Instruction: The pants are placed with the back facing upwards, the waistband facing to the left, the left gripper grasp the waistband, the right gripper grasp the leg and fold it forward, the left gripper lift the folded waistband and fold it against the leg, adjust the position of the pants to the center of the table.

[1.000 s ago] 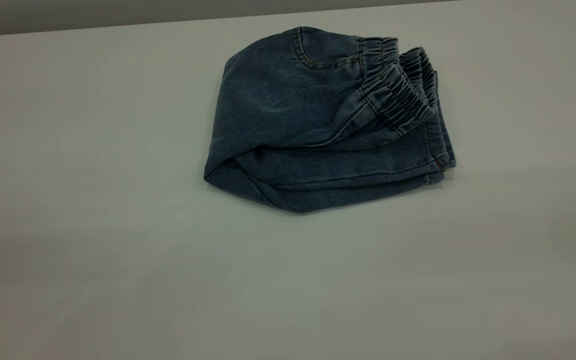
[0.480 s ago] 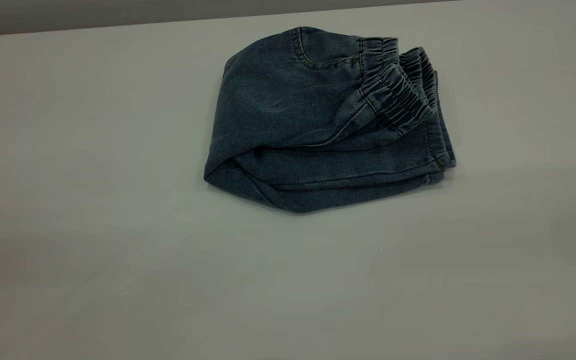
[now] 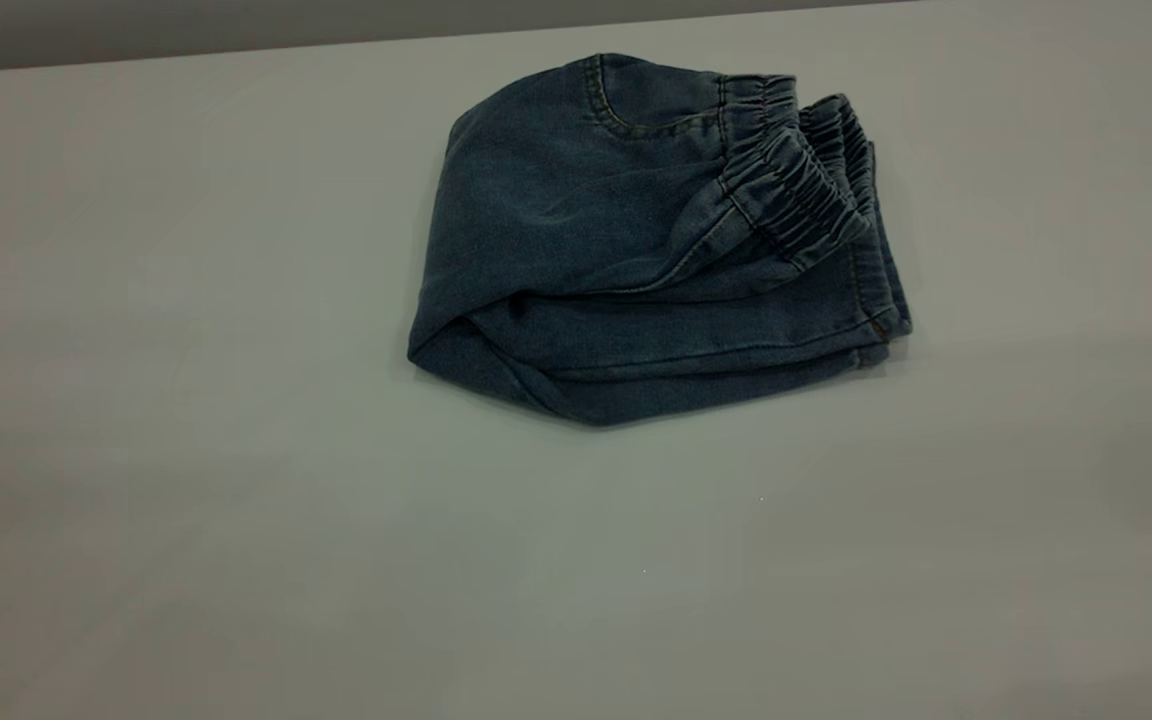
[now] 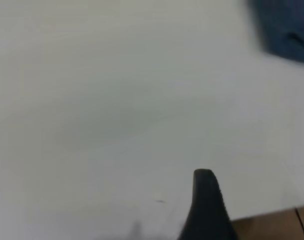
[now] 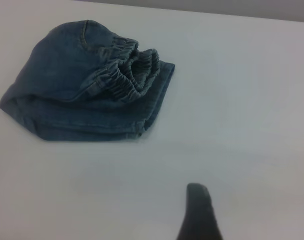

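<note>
folded pants (image 3: 656, 250), bare table (image 3: 186, 450) all around

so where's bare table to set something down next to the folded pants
Wide bare table lies left of the pants and across the whole near side. A narrower bare strip runs right of the waistband. Least room is behind the pants, near the far edge. Neither gripper is over the cloth.

A dark grey wall (image 3: 186, 30) — plain — behind; brown wooden strip (image 4: 271, 225) alongside.
</note>
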Action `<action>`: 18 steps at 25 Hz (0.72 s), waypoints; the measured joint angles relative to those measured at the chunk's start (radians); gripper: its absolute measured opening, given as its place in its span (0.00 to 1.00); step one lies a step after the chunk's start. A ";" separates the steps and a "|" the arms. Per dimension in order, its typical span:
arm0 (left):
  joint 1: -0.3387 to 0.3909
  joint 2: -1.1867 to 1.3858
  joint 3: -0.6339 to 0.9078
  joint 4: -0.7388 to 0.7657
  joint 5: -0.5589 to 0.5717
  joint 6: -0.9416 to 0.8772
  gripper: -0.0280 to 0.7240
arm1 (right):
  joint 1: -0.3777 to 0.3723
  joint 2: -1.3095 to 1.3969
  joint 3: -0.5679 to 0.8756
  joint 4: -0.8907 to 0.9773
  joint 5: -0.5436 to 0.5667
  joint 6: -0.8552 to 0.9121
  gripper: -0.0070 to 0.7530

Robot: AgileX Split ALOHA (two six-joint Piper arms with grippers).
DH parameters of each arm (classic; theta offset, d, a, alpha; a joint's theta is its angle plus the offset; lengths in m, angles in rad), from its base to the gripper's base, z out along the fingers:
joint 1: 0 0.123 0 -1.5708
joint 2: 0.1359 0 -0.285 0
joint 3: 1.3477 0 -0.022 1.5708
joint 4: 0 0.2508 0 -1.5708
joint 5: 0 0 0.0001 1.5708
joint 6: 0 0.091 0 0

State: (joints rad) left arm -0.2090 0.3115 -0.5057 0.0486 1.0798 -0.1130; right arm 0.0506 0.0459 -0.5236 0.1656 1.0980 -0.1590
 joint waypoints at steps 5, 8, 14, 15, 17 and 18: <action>0.178 -0.097 0.000 0.002 0.002 0.000 0.63 | 0.000 0.000 0.000 0.002 0.000 0.001 0.57; 0.230 -0.161 0.000 0.002 0.003 -0.002 0.63 | 0.000 0.000 0.000 0.002 0.000 0.001 0.57; 0.233 -0.254 0.000 0.002 0.004 -0.001 0.63 | 0.000 0.000 0.000 0.016 0.000 0.001 0.57; 0.233 -0.260 0.000 0.002 0.004 -0.001 0.63 | -0.001 0.000 0.000 0.016 0.000 0.001 0.57; 0.233 -0.273 0.000 0.002 0.004 -0.001 0.63 | -0.001 0.000 0.000 0.016 0.000 0.001 0.57; 0.233 -0.283 0.000 0.002 0.003 -0.001 0.63 | -0.001 0.000 0.000 0.016 0.000 0.001 0.57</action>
State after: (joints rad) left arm 0.0237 0.0281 -0.5057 0.0510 1.0827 -0.1140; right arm 0.0497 0.0459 -0.5236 0.1814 1.0980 -0.1581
